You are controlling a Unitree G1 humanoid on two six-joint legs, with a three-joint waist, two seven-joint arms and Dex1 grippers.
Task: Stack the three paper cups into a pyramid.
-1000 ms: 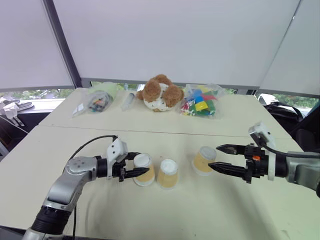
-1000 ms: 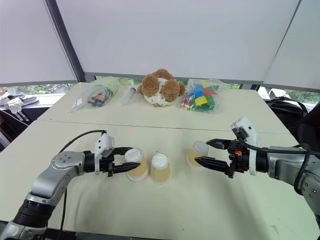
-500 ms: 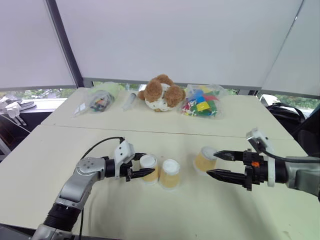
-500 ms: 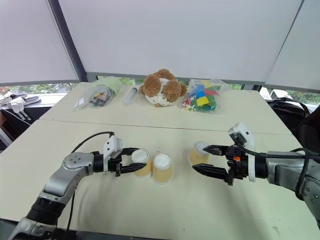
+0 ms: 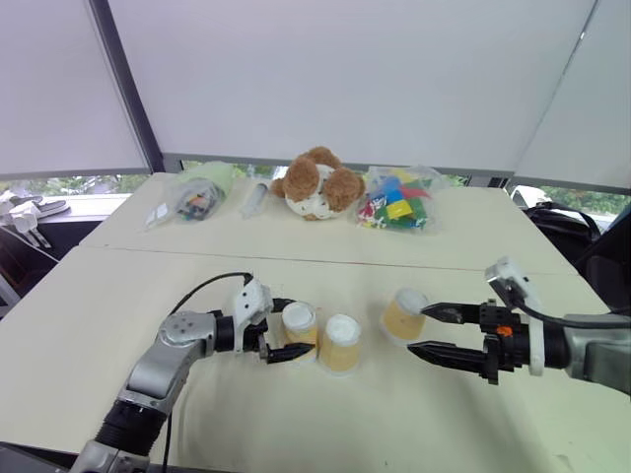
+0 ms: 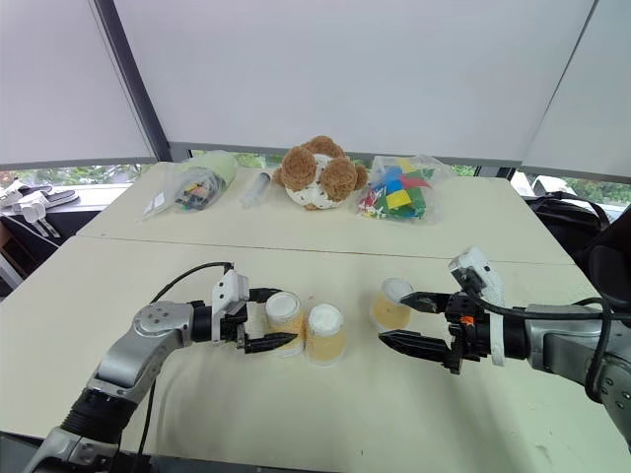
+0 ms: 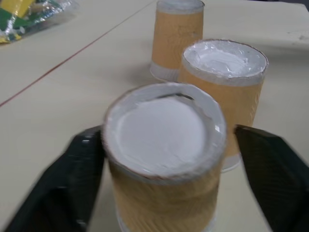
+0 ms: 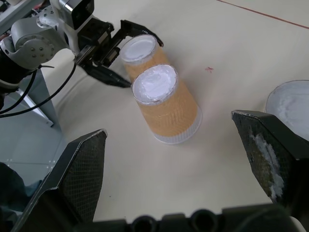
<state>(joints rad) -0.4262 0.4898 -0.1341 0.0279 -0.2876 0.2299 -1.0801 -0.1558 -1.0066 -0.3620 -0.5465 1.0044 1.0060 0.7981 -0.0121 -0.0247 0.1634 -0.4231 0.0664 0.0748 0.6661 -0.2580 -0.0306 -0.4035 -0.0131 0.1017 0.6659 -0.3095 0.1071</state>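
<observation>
Tan paper with white bases turned up: three cups, all upside down on the pale tabletop, none stacked on another, so no pyramid yet. Left jaws spread wide and level with the tabletop, straddling the first cup. One black finger pressed against or just beside that cup's wall, hard to tell which; the other finger standing clear of it with a visible gap. Released, then, not clenched. Just past the left fingertips, the second cup, close beside the first, perhaps touching it at the rim, and upright on its mouth. Right jaws also released and gaping, pointing across toward the left ones. Right at their tips, against the far finger and outside the gap, the third cup, with nothing gripped. Between the two sets of fingertips, the second cup, nearer the left jaws than the right. Well beyond both jaws, along the far edge of the tabletop: a brown and white plush toy, a clear bag of coloured blocks and another clear bag of small items.
</observation>
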